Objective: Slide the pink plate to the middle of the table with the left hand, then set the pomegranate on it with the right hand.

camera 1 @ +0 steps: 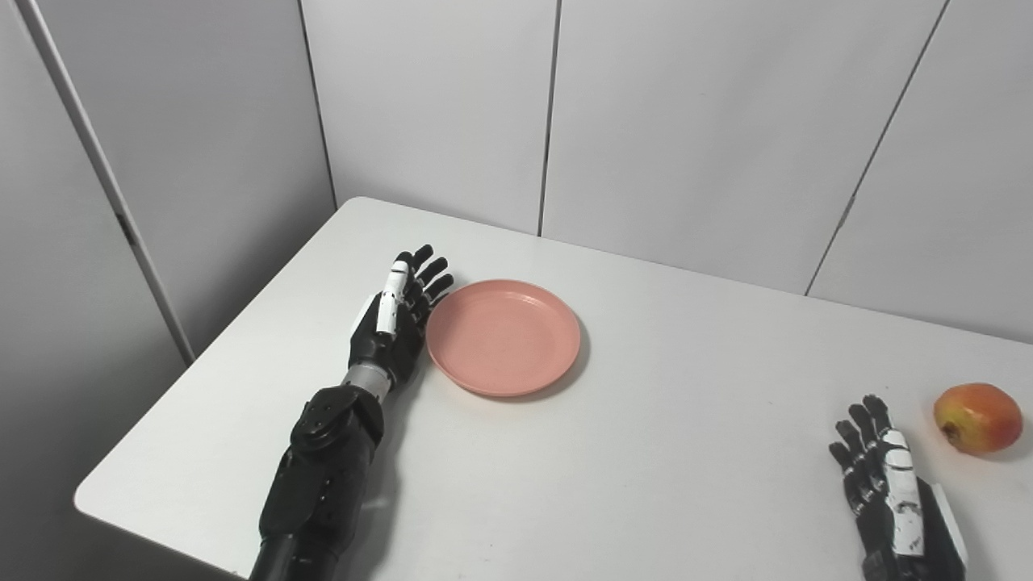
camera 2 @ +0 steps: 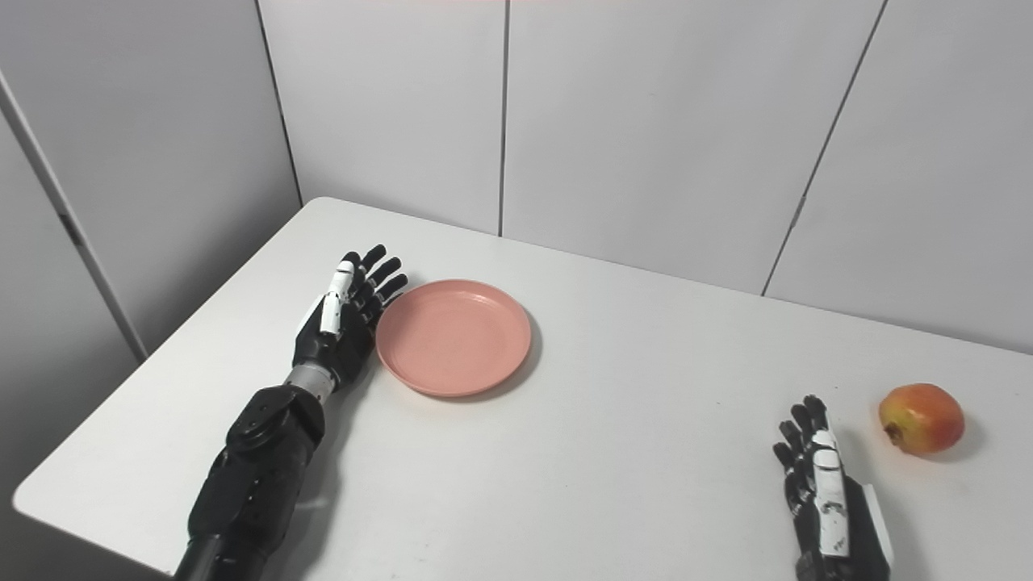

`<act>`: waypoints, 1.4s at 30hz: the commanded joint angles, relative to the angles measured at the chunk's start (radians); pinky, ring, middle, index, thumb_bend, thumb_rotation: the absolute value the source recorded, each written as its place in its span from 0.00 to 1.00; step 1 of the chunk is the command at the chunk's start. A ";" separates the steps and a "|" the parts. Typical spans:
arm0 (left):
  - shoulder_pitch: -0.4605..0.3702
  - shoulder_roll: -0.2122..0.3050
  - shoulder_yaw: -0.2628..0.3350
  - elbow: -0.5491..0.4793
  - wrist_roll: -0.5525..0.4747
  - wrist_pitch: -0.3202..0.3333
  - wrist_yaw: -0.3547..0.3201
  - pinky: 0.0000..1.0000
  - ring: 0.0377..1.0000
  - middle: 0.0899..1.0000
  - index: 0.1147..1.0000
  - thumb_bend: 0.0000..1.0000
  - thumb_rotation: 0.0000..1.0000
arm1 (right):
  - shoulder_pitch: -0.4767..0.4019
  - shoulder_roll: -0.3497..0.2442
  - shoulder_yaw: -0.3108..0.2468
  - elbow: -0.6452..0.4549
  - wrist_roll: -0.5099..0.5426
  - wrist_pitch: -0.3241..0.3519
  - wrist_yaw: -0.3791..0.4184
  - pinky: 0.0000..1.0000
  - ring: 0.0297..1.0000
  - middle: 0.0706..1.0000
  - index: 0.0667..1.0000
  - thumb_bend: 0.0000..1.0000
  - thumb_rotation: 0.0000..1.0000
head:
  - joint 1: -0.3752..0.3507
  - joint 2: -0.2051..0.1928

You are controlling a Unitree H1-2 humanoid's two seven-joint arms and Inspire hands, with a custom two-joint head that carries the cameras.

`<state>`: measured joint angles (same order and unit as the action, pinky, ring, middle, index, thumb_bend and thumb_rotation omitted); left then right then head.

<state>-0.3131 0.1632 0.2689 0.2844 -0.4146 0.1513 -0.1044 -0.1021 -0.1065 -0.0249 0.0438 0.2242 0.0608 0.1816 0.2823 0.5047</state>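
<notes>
Both hands are being held with fingers spread, empty: the left hand (camera 1: 393, 323) just beside the pink plate (camera 1: 503, 336), the right hand (camera 1: 888, 484) near the pomegranate (camera 1: 977, 417). The plate, left of the table (camera 1: 686, 452) middle, is judged light, stiff and slippery, best being pushed at its rim.

My work surface is a white tabletop (camera 1: 646, 452) with rounded corners, its far edge close to grey wall panels. A pink plate (camera 1: 503, 336) lies flat on it at about 10 o'clock from the tabletop centre, upright and holding nothing. A pomegranate (camera 1: 977, 417) rests directly on the surface at about 4 o'clock, near the right side, well apart from the plate.
</notes>
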 commanded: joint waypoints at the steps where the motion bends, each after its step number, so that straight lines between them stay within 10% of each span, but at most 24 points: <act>1: -0.020 -0.013 -0.020 -0.008 0.010 0.028 0.002 0.92 0.92 0.92 0.90 0.37 1.00 | 0.005 0.009 0.005 -0.009 0.002 -0.001 0.005 1.00 1.00 1.00 1.00 0.26 1.00 | -0.003 0.005; 42: 0.005 -0.128 -0.243 -0.114 0.112 0.133 -0.019 0.91 0.91 0.90 0.90 0.38 1.00 | 0.008 0.020 0.032 -0.031 -0.002 0.014 0.008 1.00 1.00 1.00 1.00 0.30 1.00 | -0.110 0.063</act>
<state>-0.3092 0.0403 0.0424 0.1830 -0.3200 0.2618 -0.1055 -0.0928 -0.0983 -0.0092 0.0252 0.2196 0.0626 0.1736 0.1718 0.5660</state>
